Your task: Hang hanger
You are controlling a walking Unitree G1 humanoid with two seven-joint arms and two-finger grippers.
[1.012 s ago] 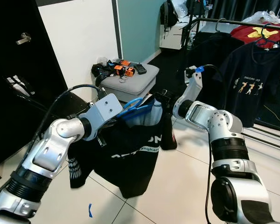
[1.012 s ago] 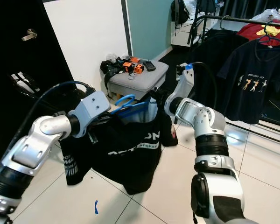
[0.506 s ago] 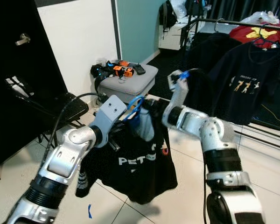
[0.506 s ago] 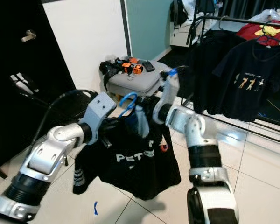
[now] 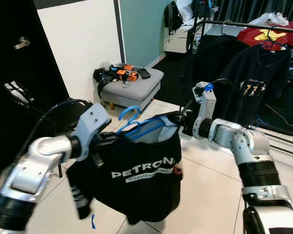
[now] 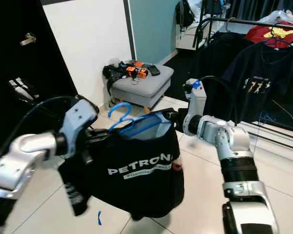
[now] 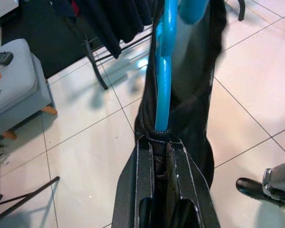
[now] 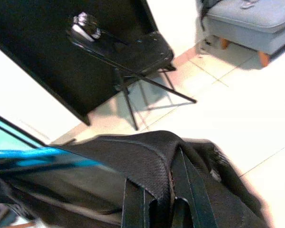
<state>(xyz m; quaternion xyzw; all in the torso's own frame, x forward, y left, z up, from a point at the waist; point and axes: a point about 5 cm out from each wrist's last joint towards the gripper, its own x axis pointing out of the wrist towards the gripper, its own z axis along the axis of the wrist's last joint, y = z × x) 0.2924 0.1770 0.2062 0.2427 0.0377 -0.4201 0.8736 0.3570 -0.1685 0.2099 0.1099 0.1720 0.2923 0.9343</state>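
Blue hanger (image 5: 136,127) at frame centre, mostly buried in the black shirt (image 5: 136,180); left gripper (image 7: 161,142) and right gripper (image 8: 159,190) each pinch a shirt shoulder.

1. a bright blue plastic hanger (image 5: 136,127) sits inside the neck of a black t-shirt (image 5: 136,180), its hook (image 6: 118,111) rising clear above the collar and curling toward the grey ottoman (image 5: 132,87).
2. the shirt is stretched wide and hangs in the air in front of the ottoman, above the pale tiled floor (image 5: 205,195); white lettering reading "petron" runs across its chest.
3. one blue hanger arm runs along the inside of the collar, seen close in the left wrist view (image 7: 164,71).
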